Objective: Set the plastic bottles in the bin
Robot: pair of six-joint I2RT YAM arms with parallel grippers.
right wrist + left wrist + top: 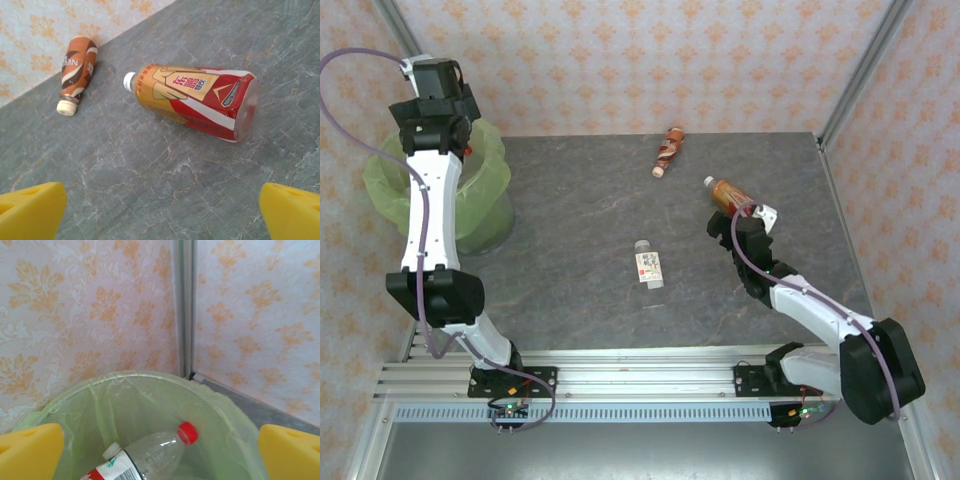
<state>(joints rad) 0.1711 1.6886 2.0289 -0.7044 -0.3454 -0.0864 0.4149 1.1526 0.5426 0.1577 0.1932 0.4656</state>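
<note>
Three bottles (649, 266) (666, 152) (727, 193) on the table (560, 240), perhaps two more in the bin (215, 405).

The table (580, 230) has a grey, stone-veined top, evenly lit. Walls (620, 60) papered pale pink with an orange floral motif enclose three sides, joined at the corners by grey metal posts (861, 70). A ribbed metal rail (640, 380) runs along the near edge.

5 plastic btls (649, 266), 1 bin (488, 205)
</note>
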